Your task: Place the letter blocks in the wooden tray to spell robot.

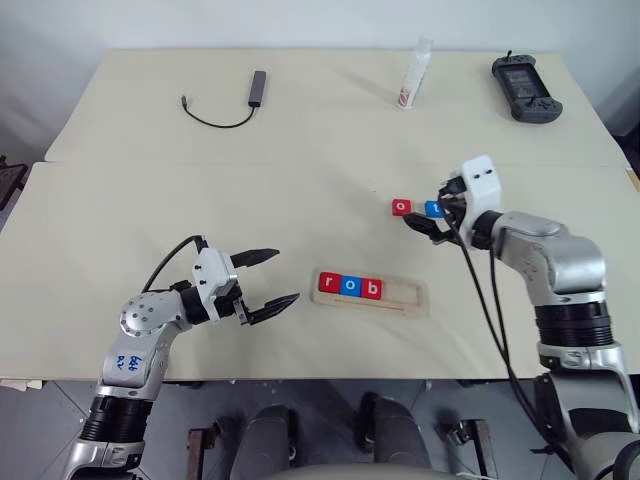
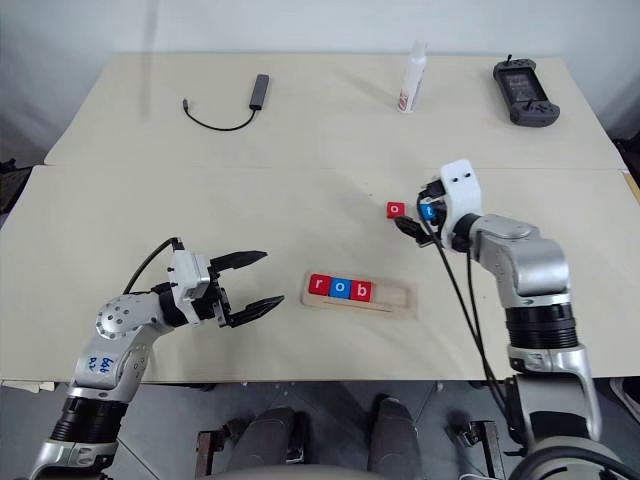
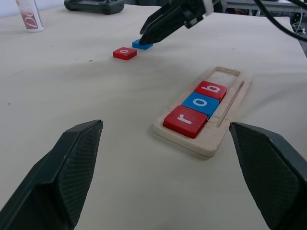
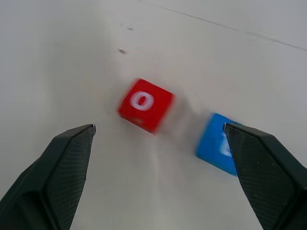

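Wooden tray [image 1: 405, 295] lies on the bench [image 1: 120, 200] near its front edge, at about 6 o'clock of the head view. Three letter blocks fill its left end, touching in a row: red r [image 1: 329, 284], blue o [image 1: 350, 286], red b [image 1: 371, 289]. The tray's right part holds no block.

Two more blocks lie flat on the bench at roughly 1 o'clock from the tray: red o [image 1: 401, 207] and, just beside it on the right, blue t [image 1: 433, 209].

Right end effector [image 1: 428, 224] has fingers spread wide, holding nothing, tips low by the blue t; contact cannot be told.

Left end effector [image 1: 268, 283] is at 9 o'clock of the tray, well apart, fingers wide apart, empty.

Far edge of bench: cable with adapter [image 1: 240, 100], white bottle [image 1: 415, 75], black handheld controller [image 1: 525, 88].
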Robot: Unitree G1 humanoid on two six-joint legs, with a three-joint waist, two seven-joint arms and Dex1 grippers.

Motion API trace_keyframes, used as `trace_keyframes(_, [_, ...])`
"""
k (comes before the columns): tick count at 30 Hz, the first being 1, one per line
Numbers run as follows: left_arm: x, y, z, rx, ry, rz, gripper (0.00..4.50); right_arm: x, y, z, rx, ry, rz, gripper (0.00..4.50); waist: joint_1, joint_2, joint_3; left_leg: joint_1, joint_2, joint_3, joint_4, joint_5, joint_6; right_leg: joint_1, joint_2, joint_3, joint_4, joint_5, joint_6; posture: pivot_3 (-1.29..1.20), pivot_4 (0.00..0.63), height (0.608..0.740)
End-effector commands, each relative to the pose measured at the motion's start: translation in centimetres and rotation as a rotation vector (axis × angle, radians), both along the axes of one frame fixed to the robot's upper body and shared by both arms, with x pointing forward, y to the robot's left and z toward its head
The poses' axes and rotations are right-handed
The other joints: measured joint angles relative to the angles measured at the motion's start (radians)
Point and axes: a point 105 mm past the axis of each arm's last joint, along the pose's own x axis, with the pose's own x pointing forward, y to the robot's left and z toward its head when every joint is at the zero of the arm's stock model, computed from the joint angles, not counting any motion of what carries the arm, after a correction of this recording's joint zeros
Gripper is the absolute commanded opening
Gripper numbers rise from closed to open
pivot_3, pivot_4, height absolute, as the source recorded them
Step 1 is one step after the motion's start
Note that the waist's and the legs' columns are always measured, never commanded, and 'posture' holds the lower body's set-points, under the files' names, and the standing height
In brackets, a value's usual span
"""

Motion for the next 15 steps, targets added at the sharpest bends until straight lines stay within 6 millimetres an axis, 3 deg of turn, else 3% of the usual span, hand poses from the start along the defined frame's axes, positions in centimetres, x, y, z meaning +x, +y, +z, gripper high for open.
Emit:
trace_keyframes(1, [-0.3, -0.4, 0.9, 0.005, -0.048, -0.022, 4.50, 0.8, 0.2, 1.0, -0.014, -0.051, -0.072, 4.46, 0.002, 0.000, 0.000, 0.000, 0.000, 0.000, 0.000, 0.000, 0.000, 0.000, 0.000, 0.000, 0.000, 0.000, 0.000, 0.00, 0.150, 0.740])
trace_keyframes(7, [-0.3, 0.0, 1.0, 0.019, -0.051, -0.022, 4.50, 2.1, 1.2, 0.0, 0.010, -0.048, -0.197, 4.46, 0.000, 0.000, 0.000, 0.000, 0.000, 0.000, 0.000, 0.000, 0.000, 0.000, 0.000, 0.000, 0.000, 0.000, 0.000, 0.00, 0.150, 0.740])
trace_keyframes(14, [-0.5, -0.2, 0.9, 0.020, -0.048, -0.024, 4.50, 2.6, 3.1, -0.8, 0.051, -0.011, -0.226, 4.46, -0.006, 0.000, 0.000, 0.000, 0.000, 0.000, 0.000, 0.000, 0.000, 0.000, 0.000, 0.000, 0.000, 0.000, 0.000, 0.00, 0.150, 0.740])
trace_keyframes(15, [-0.5, -0.2, 0.9, 0.019, -0.048, -0.026, 4.50, 2.6, 3.2, -0.8, 0.054, -0.012, -0.233, 4.29, -0.007, 0.000, 0.000, 0.000, 0.000, 0.000, 0.000, 0.000, 0.000, 0.000, 0.000, 0.000, 0.000, 0.000, 0.000, 0.00, 0.150, 0.740])
